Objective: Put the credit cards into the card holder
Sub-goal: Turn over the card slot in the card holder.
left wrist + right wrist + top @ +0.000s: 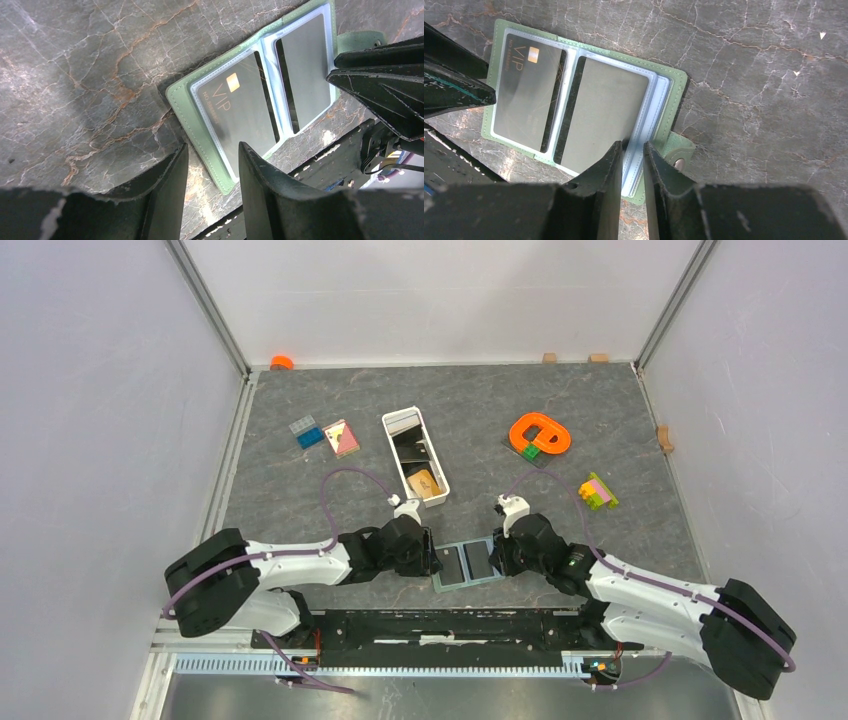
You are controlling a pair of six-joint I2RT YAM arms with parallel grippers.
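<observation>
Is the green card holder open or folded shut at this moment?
Open. The card holder lies spread flat on the table, both inner halves facing up, a black card in each.

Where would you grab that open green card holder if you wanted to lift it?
Probably by the snap tab jutting from the right edge of the card holder, coming in low from the right. It lies open and flat on the table, so other edges offer little to pinch.

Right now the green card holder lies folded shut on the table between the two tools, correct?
Not shut: the card holder lies open, a VIP card and a second dark card showing in its facing sleeves. The left wrist view shows it plainly. The rest is right.
</observation>
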